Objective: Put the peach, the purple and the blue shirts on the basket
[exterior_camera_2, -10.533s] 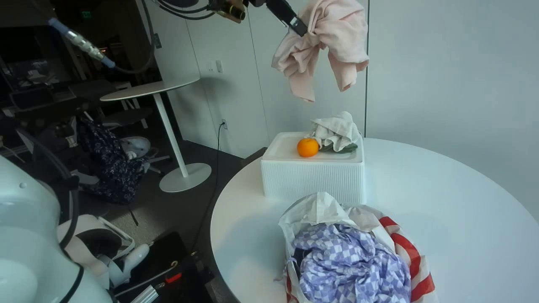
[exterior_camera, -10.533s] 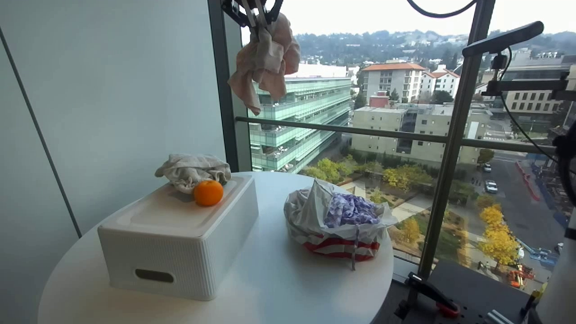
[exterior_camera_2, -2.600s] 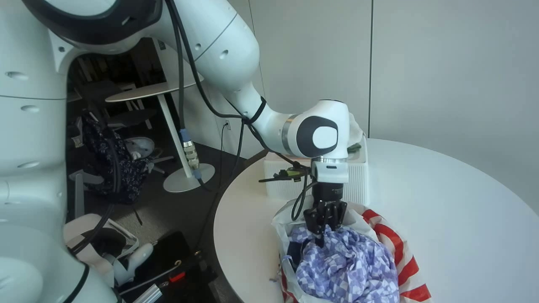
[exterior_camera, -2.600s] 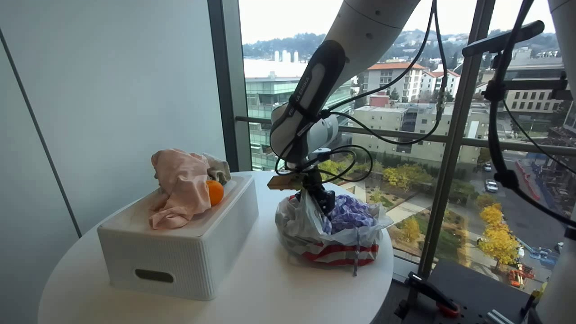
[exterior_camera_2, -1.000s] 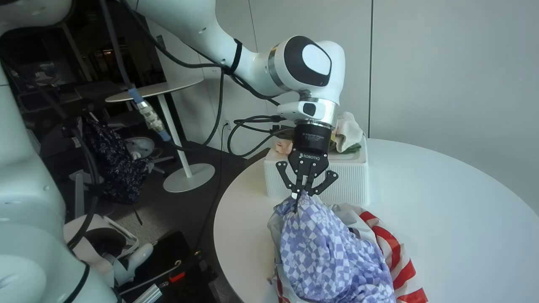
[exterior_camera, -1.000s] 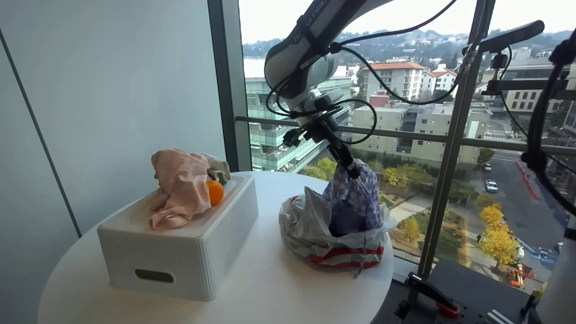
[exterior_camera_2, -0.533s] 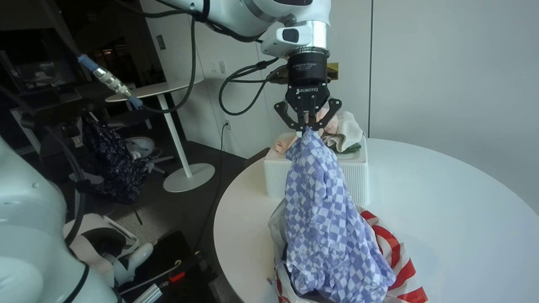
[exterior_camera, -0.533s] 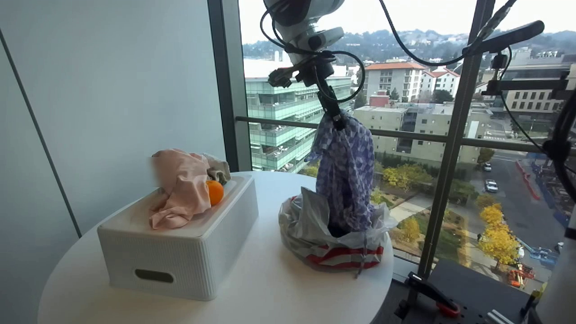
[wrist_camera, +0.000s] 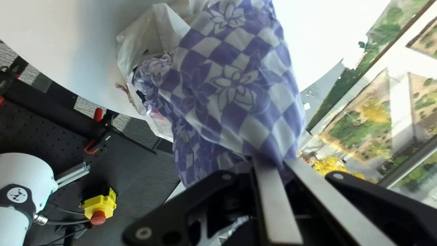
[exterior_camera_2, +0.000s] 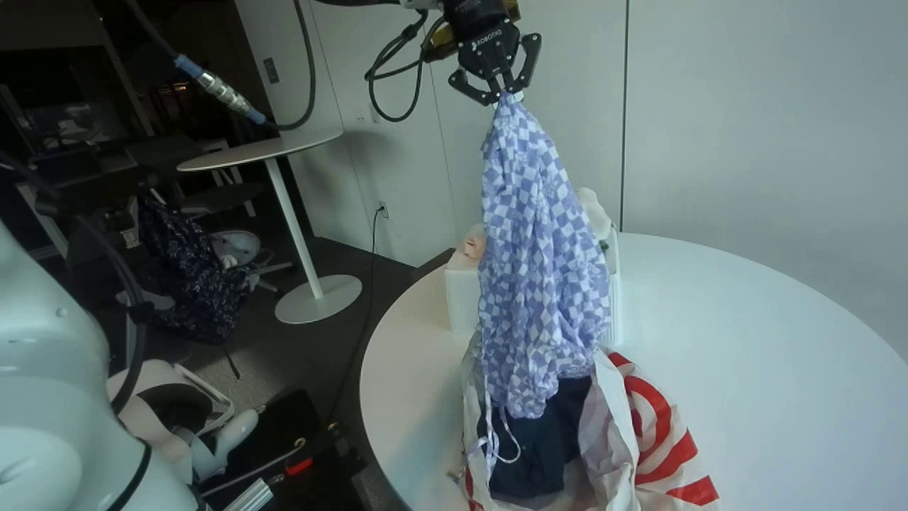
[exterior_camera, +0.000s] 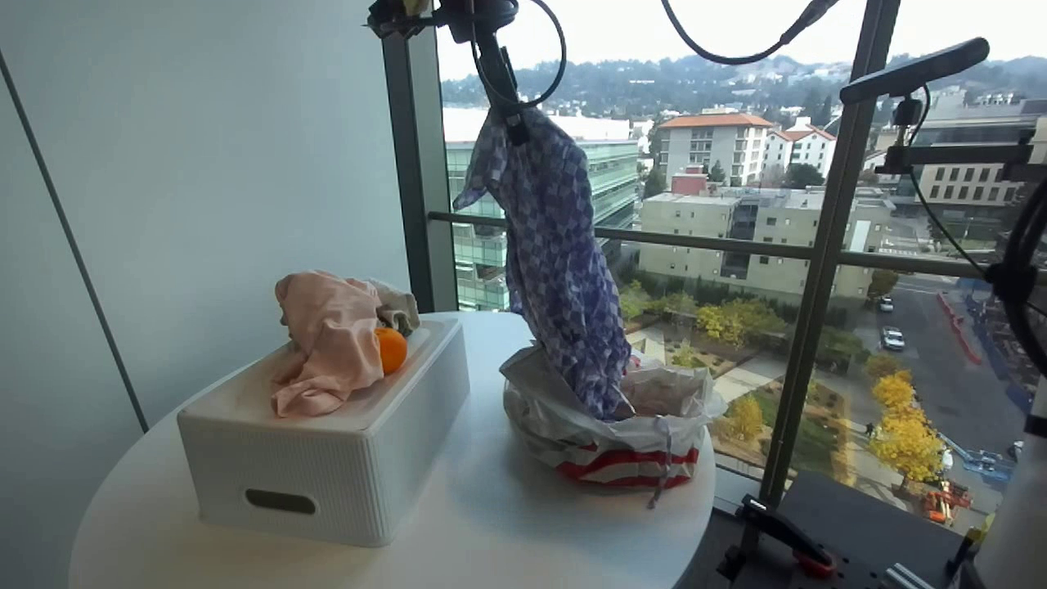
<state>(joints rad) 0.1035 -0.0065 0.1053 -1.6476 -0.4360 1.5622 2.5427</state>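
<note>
Creased checked shirt (exterior_camera_2: 540,270) pinched in tool (exterior_camera_2: 508,98), ribbed box (exterior_camera: 327,458)

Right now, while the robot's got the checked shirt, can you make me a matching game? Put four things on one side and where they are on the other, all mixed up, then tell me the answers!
Things:
1. peach shirt
2. purple checked shirt
3. dark navy garment
4. white box

Where they are:
A. lying in the red-and-white bag
B. standing on the round table
C. hanging from the end effector
D. lying on top of the white box

Right pairs: 1-D, 2-C, 3-A, 4-B.
</note>
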